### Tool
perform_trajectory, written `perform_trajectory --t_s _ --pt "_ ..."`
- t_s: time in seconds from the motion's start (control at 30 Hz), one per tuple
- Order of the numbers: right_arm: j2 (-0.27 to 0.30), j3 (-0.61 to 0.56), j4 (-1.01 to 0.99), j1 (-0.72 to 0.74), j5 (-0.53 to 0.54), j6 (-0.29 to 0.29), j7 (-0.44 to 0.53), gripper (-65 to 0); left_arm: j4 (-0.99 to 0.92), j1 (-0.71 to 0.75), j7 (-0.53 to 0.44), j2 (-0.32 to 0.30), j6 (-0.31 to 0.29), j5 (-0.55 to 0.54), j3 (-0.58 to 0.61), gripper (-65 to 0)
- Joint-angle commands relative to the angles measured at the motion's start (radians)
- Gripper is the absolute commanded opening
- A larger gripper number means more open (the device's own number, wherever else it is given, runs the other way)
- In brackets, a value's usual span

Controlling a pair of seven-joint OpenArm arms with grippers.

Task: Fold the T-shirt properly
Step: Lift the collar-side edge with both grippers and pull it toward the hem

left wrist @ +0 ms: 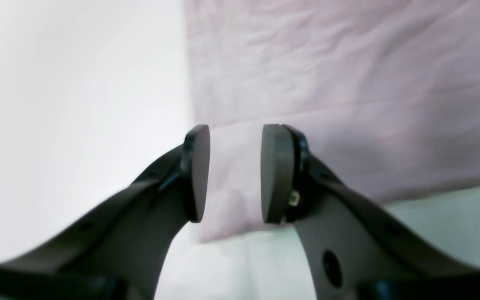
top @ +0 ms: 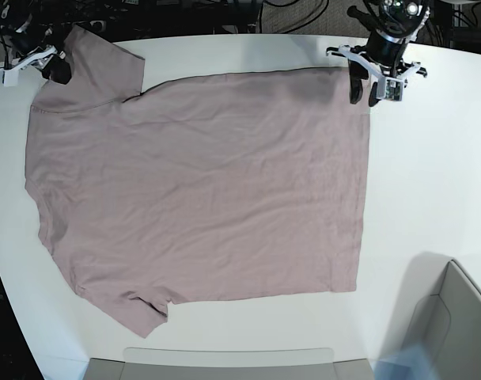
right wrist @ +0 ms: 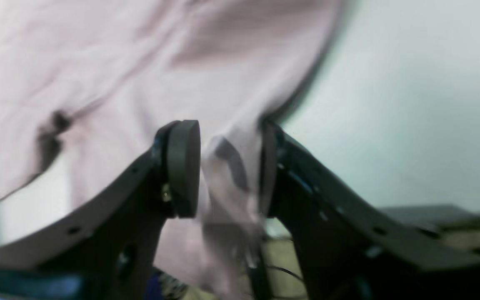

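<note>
At the ten o'clock corner of the white bench (top: 430,158), the right gripper (top: 52,70) hovers above the far sleeve (top: 94,67) of the T-shirt (top: 201,190). Its wrist view shows the fingers (right wrist: 183,166) part open with pink cloth lying below them, not yet between them. The garment lies spread flat across the bench, long axis running from nine to three o'clock, collar end toward nine, hem (top: 362,206) toward three.

At the one o'clock corner, the left gripper (top: 365,85) hangs over the hem's far corner. Its wrist view shows its fingers (left wrist: 275,173) apart, with the cloth well below them, so nothing is held yet. The corner lies below them, so lowering looks like the next need.

Only the base view shows the near sleeve (top: 138,313) and the whole layout; the wrist views show the finger gaps.
</note>
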Motion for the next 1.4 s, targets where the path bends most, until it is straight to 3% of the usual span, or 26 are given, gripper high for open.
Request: perform_trajectory --t_s 0.0,0.2,0.33,0.47,0.6,0.87,1.07,1.27,1.37 --pt "-0.006 -0.006 -0.004 -0.016 -0.049 -0.006 -0.058 -42.1 0.018 0.006 0.011 -0.027 0.000 -0.066 -0.032 -44.3" --pt "-0.018 -0.003 -0.002 -0.033 -0.042 -0.006 -0.060 -42.1 0.012 0.004 0.100 -0.097 0.000 -0.486 -0.187 -44.2" --pt "-0.015 -0.003 -0.001 -0.033 -0.042 -0.005 -0.060 -42.1 -0.020 -0.040 0.196 -0.137 0.000 -0.595 -0.246 -44.1" --pt "-0.014 -0.003 -0.001 -0.031 -0.042 -0.003 -0.060 -42.1 -0.125 -0.125 0.354 -0.140 0.000 -0.601 -0.280 -44.1" --pt "-0.014 -0.005 -0.001 -0.031 -0.042 -0.003 -0.060 -42.1 -0.246 -0.151 0.424 -0.142 0.000 -0.601 -0.291 -44.1" --pt "-0.004 -0.005 -0.001 -0.031 -0.042 -0.003 -0.060 -42.1 -0.386 -0.146 0.430 -0.139 -0.003 -0.600 -0.282 -44.1" --pt "-0.012 -0.011 0.031 -0.031 -0.043 -0.003 -0.060 -42.1 -0.389 -0.145 0.438 -0.125 -0.121 -0.601 -0.279 -44.3" --pt "-0.012 -0.011 0.051 -0.027 -0.046 -0.005 -0.060 -42.1 -0.393 -0.145 0.433 -0.125 -0.139 -0.600 -0.133 -44.5" --pt "-0.015 -0.016 0.080 -0.027 -0.046 -0.005 -0.063 -42.2 -0.410 -0.154 0.432 -0.123 -0.139 -0.598 -0.115 -44.6"
